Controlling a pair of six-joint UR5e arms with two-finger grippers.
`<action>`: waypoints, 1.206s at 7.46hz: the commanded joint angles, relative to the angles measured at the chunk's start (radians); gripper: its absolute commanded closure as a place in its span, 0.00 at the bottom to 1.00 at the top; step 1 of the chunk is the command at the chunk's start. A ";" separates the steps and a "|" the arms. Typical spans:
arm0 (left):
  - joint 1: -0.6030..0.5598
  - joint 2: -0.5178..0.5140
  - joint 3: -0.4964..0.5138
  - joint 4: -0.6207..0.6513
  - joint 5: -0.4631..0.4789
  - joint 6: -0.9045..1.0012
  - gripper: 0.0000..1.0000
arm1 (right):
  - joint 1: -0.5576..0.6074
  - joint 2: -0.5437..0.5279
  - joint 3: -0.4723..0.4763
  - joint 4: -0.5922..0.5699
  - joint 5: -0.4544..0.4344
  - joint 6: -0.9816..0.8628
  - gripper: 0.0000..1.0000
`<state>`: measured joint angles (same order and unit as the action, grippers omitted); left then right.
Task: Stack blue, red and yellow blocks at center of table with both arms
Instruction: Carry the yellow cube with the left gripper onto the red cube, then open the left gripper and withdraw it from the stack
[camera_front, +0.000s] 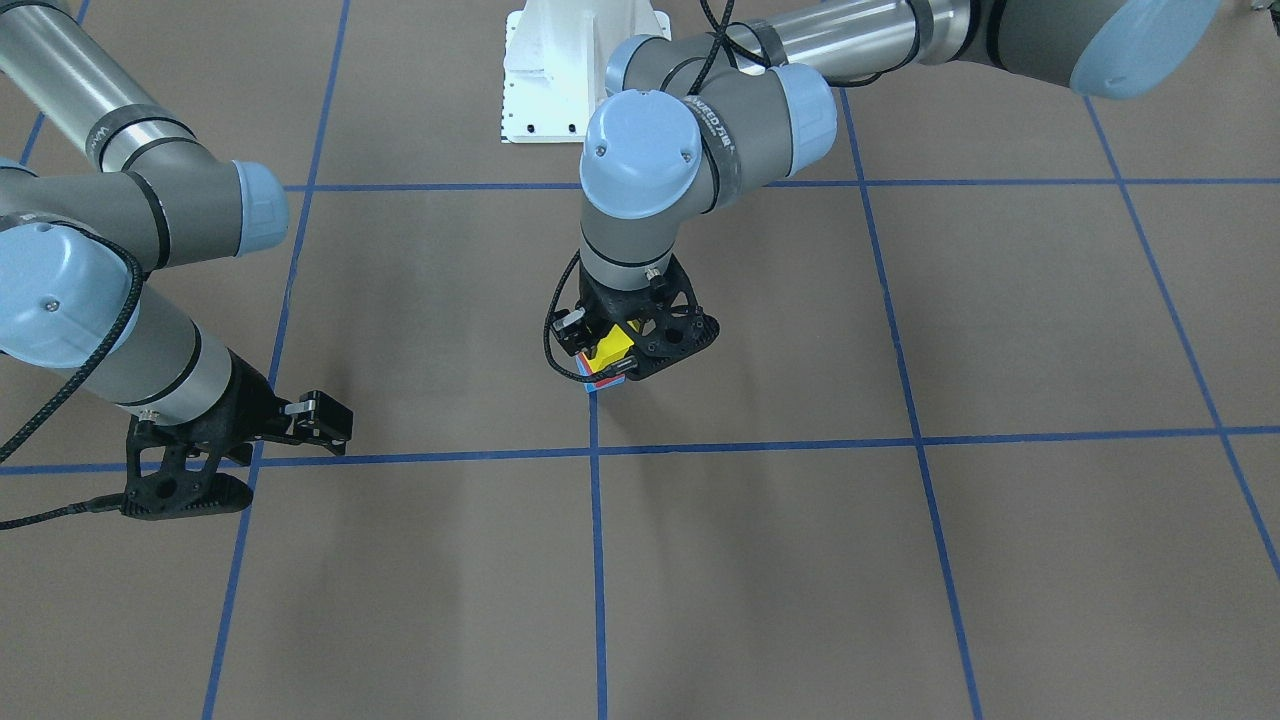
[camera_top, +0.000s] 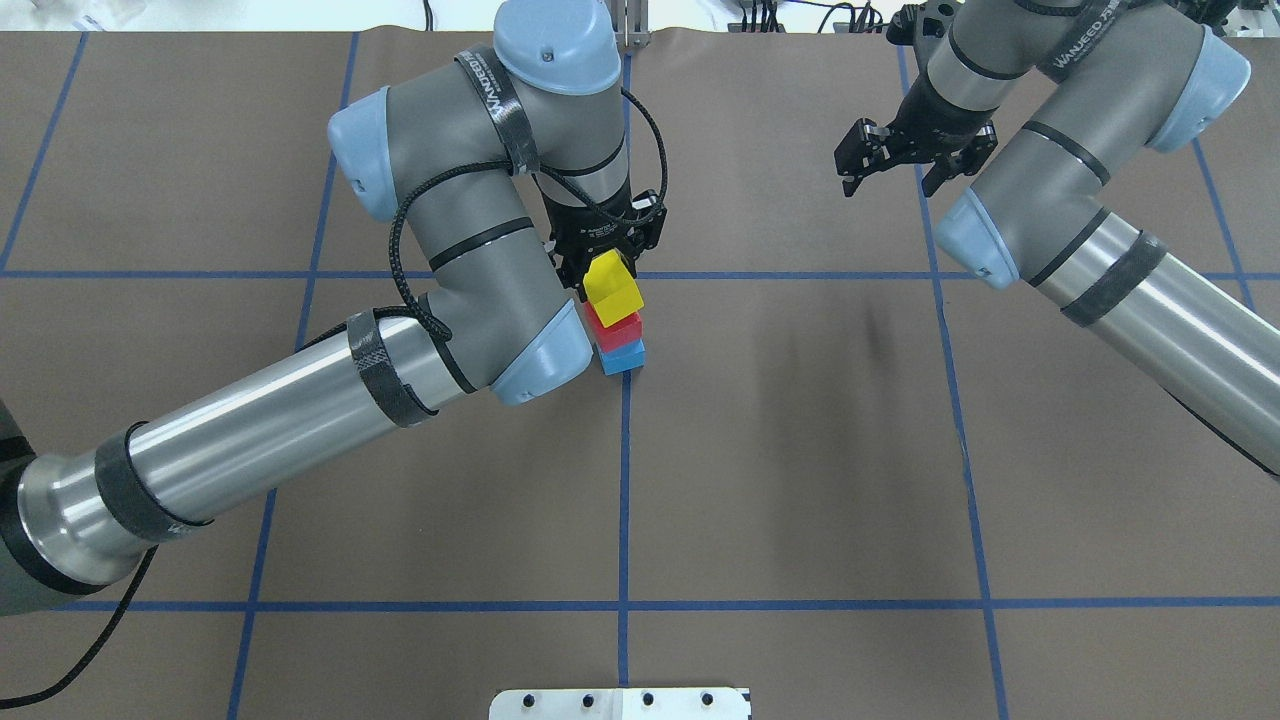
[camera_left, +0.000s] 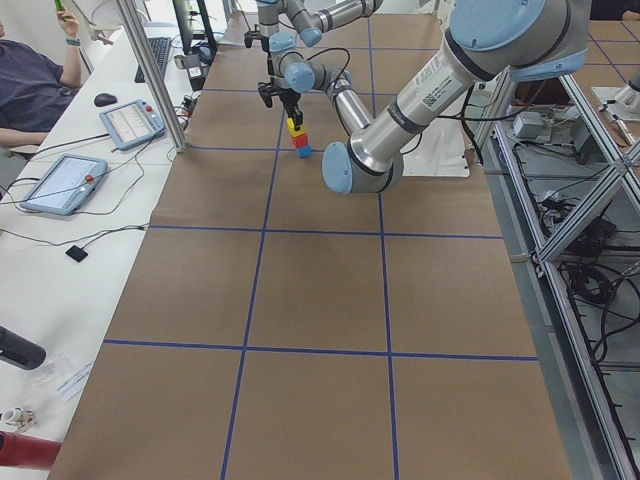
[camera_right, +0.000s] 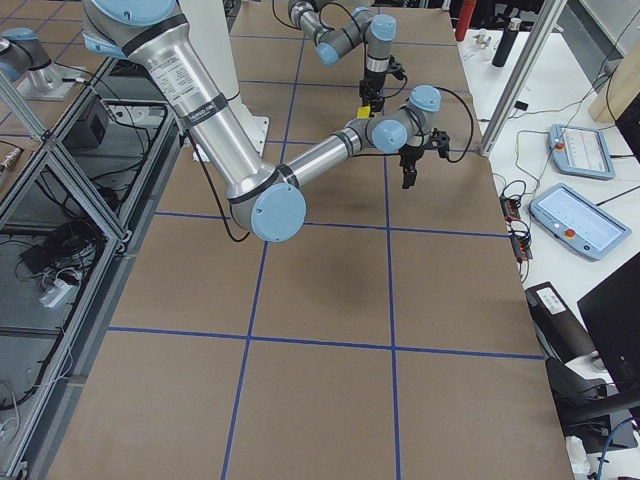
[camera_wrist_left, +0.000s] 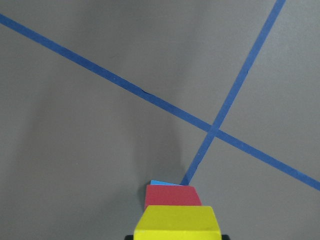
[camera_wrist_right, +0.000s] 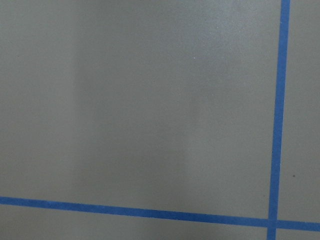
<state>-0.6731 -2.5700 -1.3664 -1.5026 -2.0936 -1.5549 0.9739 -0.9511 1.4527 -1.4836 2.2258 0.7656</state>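
Your left end effector (camera_top: 611, 272) is clamped on the yellow block (camera_top: 614, 292), top of the stack.
Yellow sits on the red block (camera_top: 617, 328), red on the blue block (camera_top: 624, 357), right by the tape cross (camera_top: 626, 275) mid-surface (camera_top: 800, 450). Wrist points straight down, elbow folded, strap (camera_top: 497, 95) reads "WANJEED". Your right end effector (camera_top: 893, 180) hangs spread wide, empty, well apart.

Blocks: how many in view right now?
3, all in one stack at the centre of the table: blue block at the bottom, red block on it, yellow block on top, gripped by the left gripper. None visible elsewhere.
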 joint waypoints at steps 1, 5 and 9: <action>0.001 0.002 0.004 -0.007 0.000 0.003 1.00 | 0.000 -0.002 0.000 -0.001 0.000 -0.005 0.00; 0.001 0.005 -0.003 -0.005 0.003 0.016 0.27 | 0.009 -0.003 0.000 -0.001 0.002 -0.006 0.00; 0.001 -0.001 -0.022 -0.005 0.021 0.044 0.00 | 0.025 -0.011 0.000 -0.003 0.005 -0.029 0.00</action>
<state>-0.6719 -2.5681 -1.3765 -1.5083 -2.0718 -1.5132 0.9938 -0.9601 1.4527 -1.4862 2.2293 0.7436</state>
